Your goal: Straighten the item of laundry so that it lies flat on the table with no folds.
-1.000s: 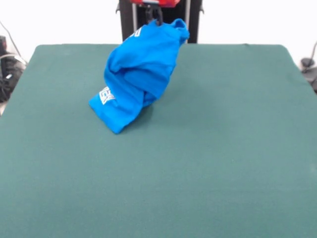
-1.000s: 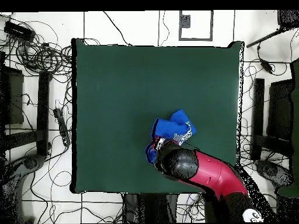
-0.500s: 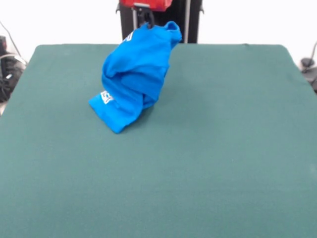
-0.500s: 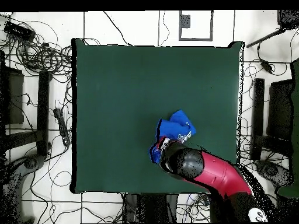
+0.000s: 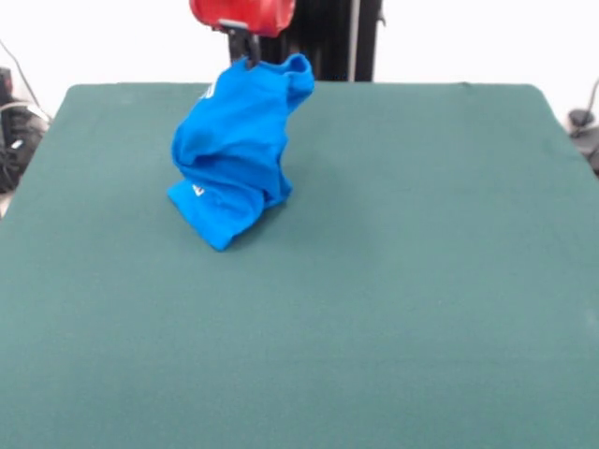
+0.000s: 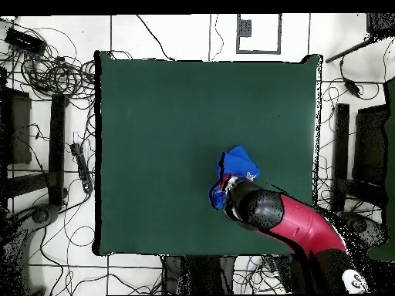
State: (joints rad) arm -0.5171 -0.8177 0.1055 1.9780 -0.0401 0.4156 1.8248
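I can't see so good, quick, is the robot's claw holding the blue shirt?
Gripper: closed on the top edge of the blue T-shirt, holding it up while its lower end rests on the table.

The arm [image 6: 297, 223] was glossy red with a rounded black joint housing at its end and a black section toward its base. Its gripper [image 5: 249, 49] was small, dark and thin beneath a red wrist.
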